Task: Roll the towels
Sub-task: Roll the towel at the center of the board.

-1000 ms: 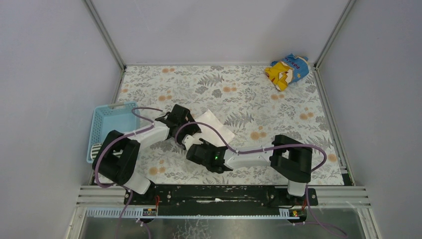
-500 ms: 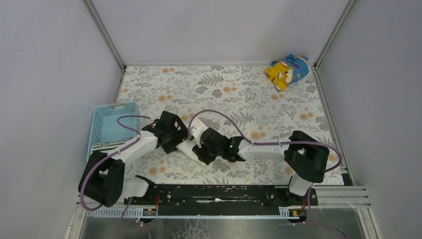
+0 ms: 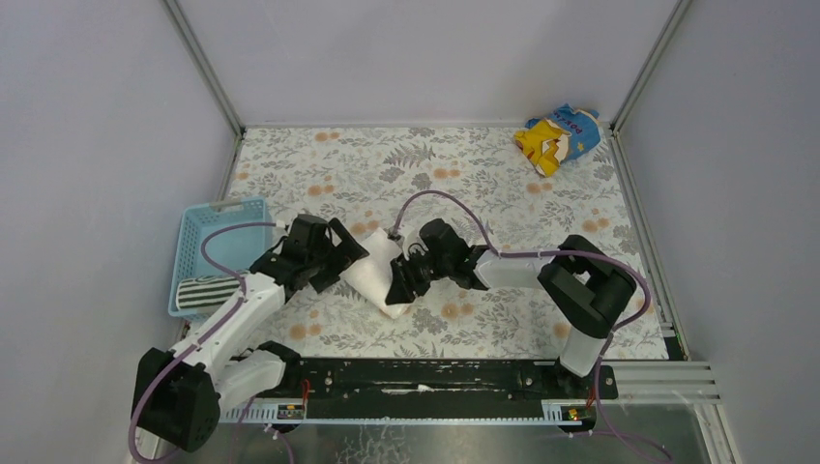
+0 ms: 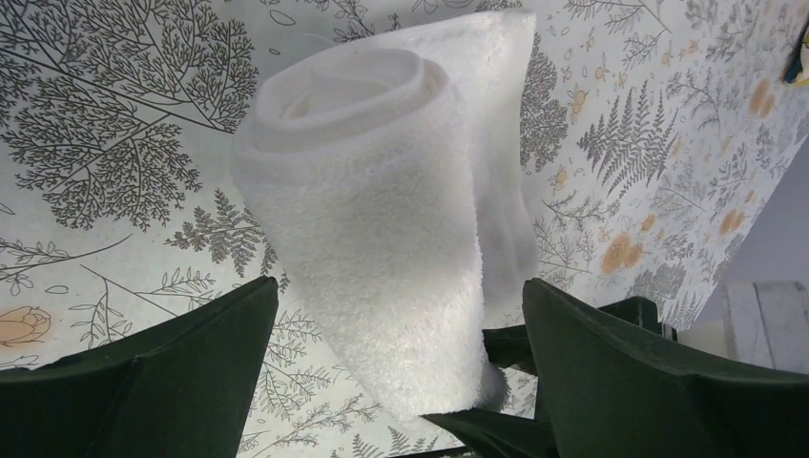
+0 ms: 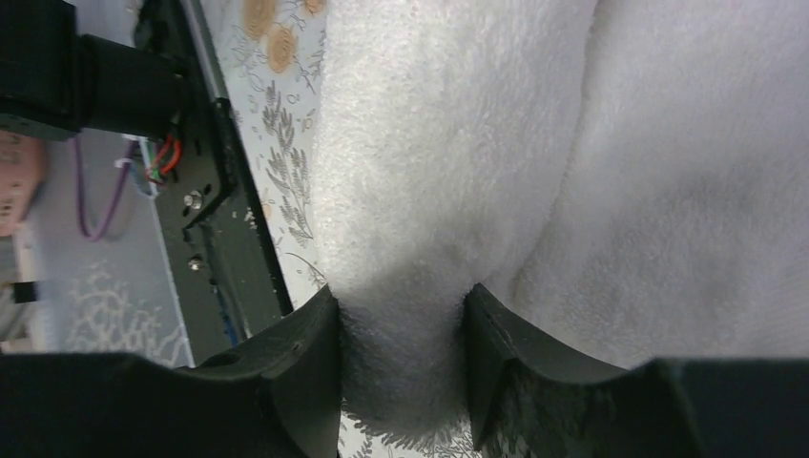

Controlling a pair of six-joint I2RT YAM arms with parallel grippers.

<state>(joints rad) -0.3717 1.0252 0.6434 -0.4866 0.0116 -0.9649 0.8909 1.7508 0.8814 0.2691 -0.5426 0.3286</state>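
Observation:
The white terry towel (image 3: pixel 375 275) lies rolled into a thick roll on the patterned table, between my two grippers. In the left wrist view the roll (image 4: pixel 382 210) shows its spiral end. My left gripper (image 3: pixel 340 257) is open and straddles the roll's left end (image 4: pixel 401 382), its fingers clear of the cloth. My right gripper (image 3: pixel 400 282) is shut on a fold of the white towel (image 5: pixel 405 353). The striped towel (image 3: pixel 205 292) lies rolled at the near end of the blue basket.
A blue plastic basket (image 3: pixel 215 224) stands at the left edge of the table. A yellow-and-blue printed cloth (image 3: pixel 559 135) lies crumpled in the far right corner. Grey walls close in the table on three sides. A black rail runs along the near edge.
The white towel went from a flatter spread to a tight roll. Both grippers shifted around it, the right wrist turning well round. The left arm moved off the striped towel.

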